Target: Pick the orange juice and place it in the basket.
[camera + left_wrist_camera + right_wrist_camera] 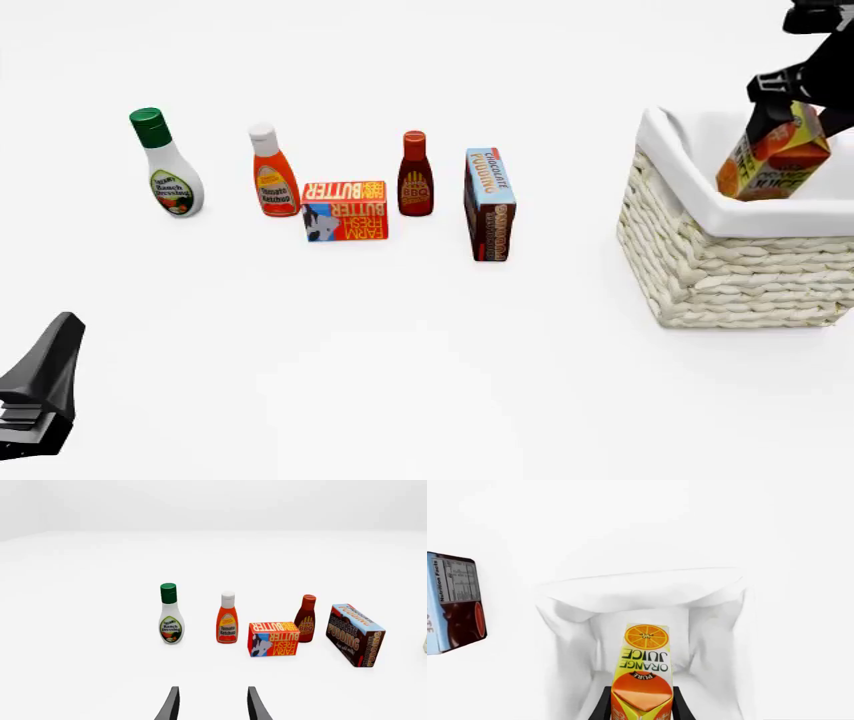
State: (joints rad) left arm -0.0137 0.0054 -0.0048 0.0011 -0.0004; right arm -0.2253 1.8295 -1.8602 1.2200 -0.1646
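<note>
The orange juice carton (771, 162) is held tilted by its top in my right gripper (790, 98), its lower part inside the cream wicker basket (727, 270) at the right. In the right wrist view the carton (644, 670) hangs between the dark fingers (602, 707) over the basket's white liner (640, 590). My left gripper (212, 705) is open and empty, low at the near left, and shows in the front view (40, 395) far from the groceries.
A row of groceries stands mid-table: ranch dressing bottle (168, 165), tomato ketchup bottle (274, 172), butter box (346, 211), BBQ sauce bottle (415, 175) and chocolate pudding box (489, 205). The pudding box lies nearest the basket.
</note>
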